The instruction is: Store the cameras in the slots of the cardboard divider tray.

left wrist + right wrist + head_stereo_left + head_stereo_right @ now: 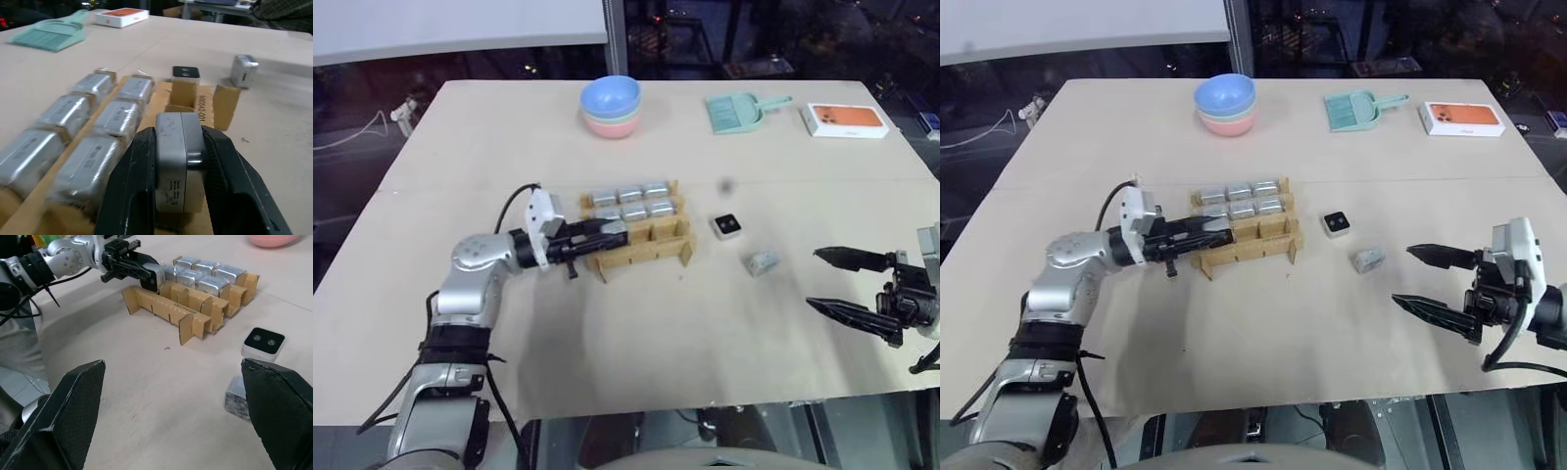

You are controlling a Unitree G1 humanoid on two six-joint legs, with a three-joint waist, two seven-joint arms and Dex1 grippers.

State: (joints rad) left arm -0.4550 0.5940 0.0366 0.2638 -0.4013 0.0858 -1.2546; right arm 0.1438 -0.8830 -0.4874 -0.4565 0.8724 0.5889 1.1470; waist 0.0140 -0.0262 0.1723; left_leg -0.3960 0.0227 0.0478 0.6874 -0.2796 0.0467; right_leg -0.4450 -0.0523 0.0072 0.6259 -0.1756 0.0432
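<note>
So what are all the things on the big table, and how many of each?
Cameras in the tray: six, silvery-grey, filling the two far rows of slots.
Held camera: one, silvery-grey, at the tray's near row.
Loose cameras: two, on the table right of the tray; one lens-up, one on its side.
Cardboard divider tray: one, tan-brown, mid-table.
Bowls: a stack, blue on top, pink at the bottom, far side.
Dustpan: one, teal, far right.
Flat box: one, orange and white, far right corner.
Table: one, beige.
Left end effector: black, shut on the held camera.
Right end effector: black, open, right of the loose cameras.
</note>
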